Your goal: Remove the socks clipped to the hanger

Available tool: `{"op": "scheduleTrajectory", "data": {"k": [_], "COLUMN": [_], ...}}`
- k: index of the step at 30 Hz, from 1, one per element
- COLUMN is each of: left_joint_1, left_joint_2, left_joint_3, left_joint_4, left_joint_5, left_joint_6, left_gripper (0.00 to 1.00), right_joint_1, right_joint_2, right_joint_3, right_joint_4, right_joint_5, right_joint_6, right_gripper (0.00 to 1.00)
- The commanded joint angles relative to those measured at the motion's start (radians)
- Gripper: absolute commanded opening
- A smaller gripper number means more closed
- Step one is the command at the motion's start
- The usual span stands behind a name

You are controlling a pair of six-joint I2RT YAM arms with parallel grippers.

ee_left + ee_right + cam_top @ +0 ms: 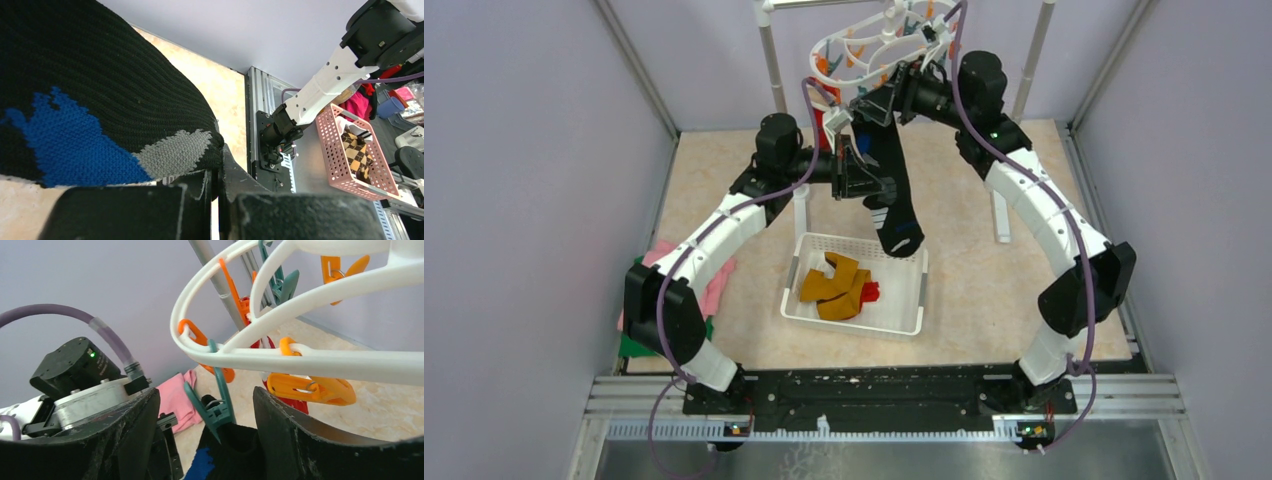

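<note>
L tool [874,185] pinches black sock [896,222].

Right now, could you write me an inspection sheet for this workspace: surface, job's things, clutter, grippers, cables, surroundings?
Surface: beige tabletop with a white basket in the middle.
Job's things: black sock hangs from a teal clip on the hanger; red sock also hangs there; mustard socks lie in the basket.
Clutter: pink and green cloth at the left edge.
Grippers: left gripper shut on the black sock; right gripper open around the teal clip.
Cables: purple cables run along both arms.
Surroundings: lavender walls.
</note>
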Motion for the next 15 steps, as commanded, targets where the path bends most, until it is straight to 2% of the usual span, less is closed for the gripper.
{"op": "scheduleTrajectory", "data": {"k": [1, 10, 15], "left_joint_1": [-0.007, -0.011, -0.011], "left_joint_2": [-0.052, -0.055, -0.055], "left_joint_3": [0.045, 0.042, 0.037], "left_joint_4": [0.041, 0.04, 0.037], "left_joint_5": [0.03, 0.032, 0.032], "left_joint_6": [-0.031, -0.036, -0.03], "left_gripper": [0.0, 0.0, 0.0], "right_joint_1": [0.011, 0.011, 0.011], "right_joint_2": [0.027, 0.036, 0.041], "right_joint_3": [0.053, 0.074, 0.08], "right_joint_4": [0.047, 0.112, 0.142], "right_joint_5": [-0.021, -0.052, -0.065], "right_joint_6": [0.015, 0.045, 0.07], "right_gripper": [0.67, 0.48, 0.44]}}
